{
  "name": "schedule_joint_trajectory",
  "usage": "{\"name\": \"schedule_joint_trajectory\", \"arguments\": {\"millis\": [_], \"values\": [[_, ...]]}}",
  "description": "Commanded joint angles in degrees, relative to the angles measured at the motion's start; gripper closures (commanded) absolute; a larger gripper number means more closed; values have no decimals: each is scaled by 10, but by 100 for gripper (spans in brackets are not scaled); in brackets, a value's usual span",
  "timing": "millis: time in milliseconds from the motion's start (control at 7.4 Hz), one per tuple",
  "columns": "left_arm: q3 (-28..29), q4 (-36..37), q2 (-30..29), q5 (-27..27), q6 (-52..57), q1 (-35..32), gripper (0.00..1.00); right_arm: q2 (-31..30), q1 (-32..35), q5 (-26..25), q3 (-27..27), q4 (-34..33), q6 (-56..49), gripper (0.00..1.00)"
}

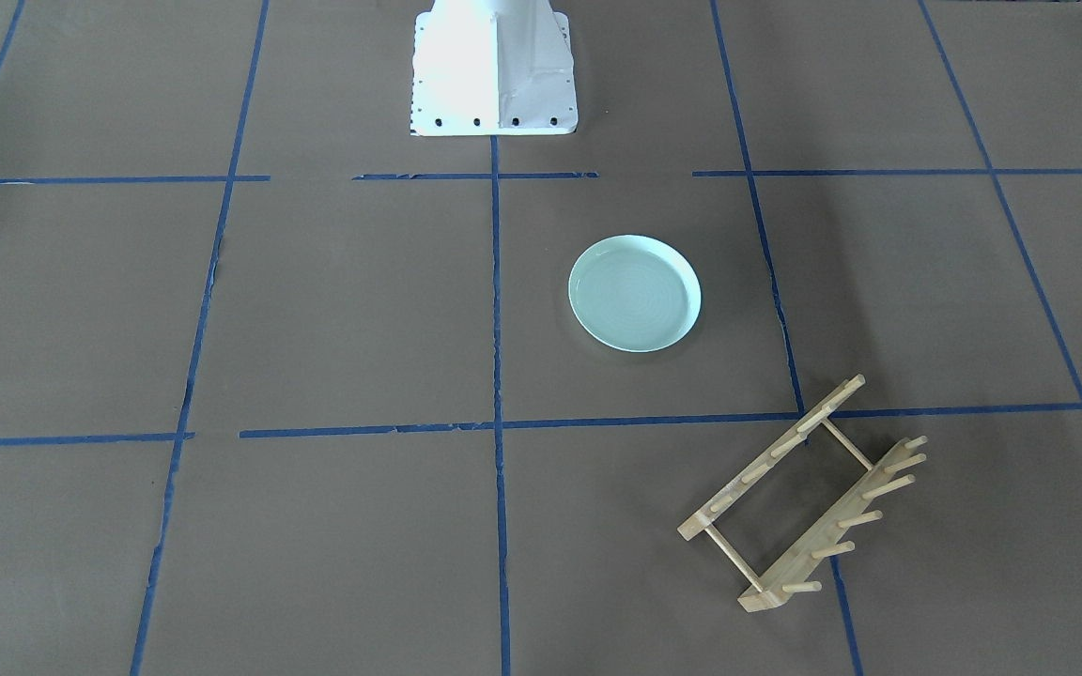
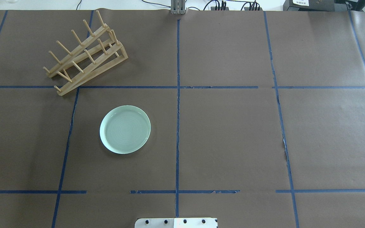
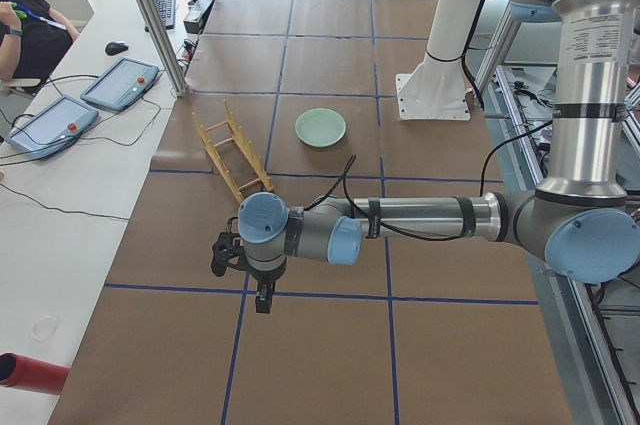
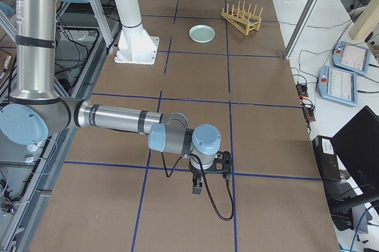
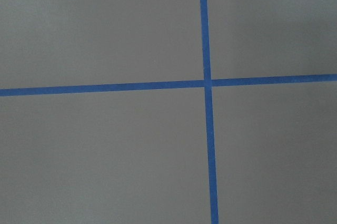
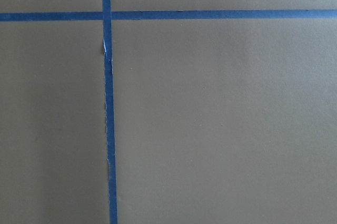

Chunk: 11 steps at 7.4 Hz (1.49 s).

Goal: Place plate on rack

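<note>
The pale mint-green plate [image 1: 634, 293] lies flat and upright on the brown paper, on the robot's left half [image 2: 125, 129]. The light-wood rack [image 1: 799, 498] stands empty farther out and to the left [image 2: 84, 60], askew to the tape lines. Plate [image 3: 320, 128] and rack [image 3: 232, 153] also show in the side views. My left gripper [image 3: 262, 300] points down over the table's left end, far from both. My right gripper [image 4: 197, 188] points down over the right end. I cannot tell whether either is open. Both wrist views show only paper and blue tape.
The white robot base [image 1: 492, 70] stands at the table's near edge. Control tablets [image 3: 120, 83] and cables lie on the white bench beyond the table, with a seated person [image 3: 25, 25]. A red cylinder [image 3: 30, 373] lies at that bench's end. A laptop [image 4: 361, 139] sits beside the right end.
</note>
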Motion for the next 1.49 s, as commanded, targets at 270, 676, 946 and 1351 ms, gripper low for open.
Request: {"name": "schedule_joint_trajectory", "arguments": {"millis": [270, 676, 946, 1351], "values": [[-87, 8, 5, 1, 0, -1, 0, 0, 0, 0, 1, 0, 0, 0], [-202, 56, -10, -1, -79, 30, 0, 0, 0, 0, 1, 0, 0, 0], [-269, 58, -38, 7, -187, 104, 0, 0, 0, 0, 1, 0, 0, 0], [-309, 180, -184, 121, -394, 273, 0, 0, 0, 0, 1, -1, 0, 0]]}}
